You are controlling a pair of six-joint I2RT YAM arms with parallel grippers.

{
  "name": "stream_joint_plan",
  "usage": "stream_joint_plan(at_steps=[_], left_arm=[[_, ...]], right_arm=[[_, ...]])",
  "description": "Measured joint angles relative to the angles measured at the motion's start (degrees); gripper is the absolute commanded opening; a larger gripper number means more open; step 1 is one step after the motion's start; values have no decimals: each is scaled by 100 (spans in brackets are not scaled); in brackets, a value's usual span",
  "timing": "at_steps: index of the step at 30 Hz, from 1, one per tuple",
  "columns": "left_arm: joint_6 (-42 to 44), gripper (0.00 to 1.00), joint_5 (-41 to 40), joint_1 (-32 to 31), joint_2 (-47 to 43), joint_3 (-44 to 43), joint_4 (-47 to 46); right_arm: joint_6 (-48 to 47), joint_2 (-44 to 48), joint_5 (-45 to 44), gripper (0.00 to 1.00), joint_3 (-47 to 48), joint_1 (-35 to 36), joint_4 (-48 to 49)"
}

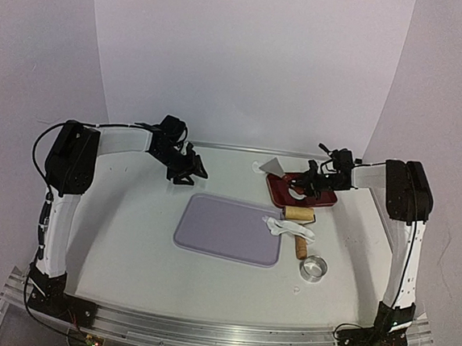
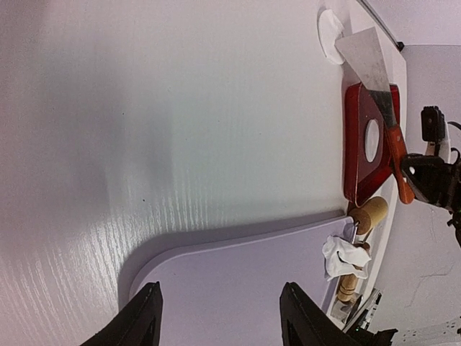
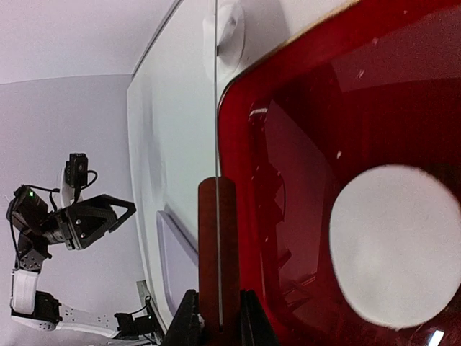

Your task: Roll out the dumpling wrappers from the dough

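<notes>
One dumpling wrapper [image 3: 392, 241], a flat white disc, lies in the red tray [image 1: 323, 199]; it also shows in the left wrist view [image 2: 372, 140]. A second round white dough piece [image 2: 330, 32] lies on the table beyond the tray. Ragged white dough scraps [image 1: 283, 226] sit at the right edge of the purple mat [image 1: 226, 229]. My right gripper [image 3: 216, 317] is shut on the red-brown handle of a metal scraper [image 3: 216, 238], above the tray. My left gripper [image 2: 223, 317] is open and empty, above the mat's far left corner [image 2: 216, 267].
A wooden roller [image 1: 300, 215] lies between the mat and the tray, its handle [image 1: 301, 247] pointing toward me. A metal ring cutter [image 1: 313, 268] stands near it. The scraper blade [image 1: 273, 167] points to the left. White walls enclose the table.
</notes>
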State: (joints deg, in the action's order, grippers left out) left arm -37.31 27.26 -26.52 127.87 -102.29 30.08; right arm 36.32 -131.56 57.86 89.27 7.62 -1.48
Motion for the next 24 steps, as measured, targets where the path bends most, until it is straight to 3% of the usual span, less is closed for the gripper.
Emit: stream_joint_plan(at_steps=[10, 19, 24], left_arm=[[5, 57, 3, 0, 0, 1, -6], [250, 58, -56, 0, 0, -2, 77], [617, 64, -362, 0, -55, 7, 589]], right_arm=[[29, 1008, 183, 0, -453, 807, -969], [433, 1842, -184, 0, -461, 932, -1037], [570, 1916, -469, 0, -745, 1473, -1044]])
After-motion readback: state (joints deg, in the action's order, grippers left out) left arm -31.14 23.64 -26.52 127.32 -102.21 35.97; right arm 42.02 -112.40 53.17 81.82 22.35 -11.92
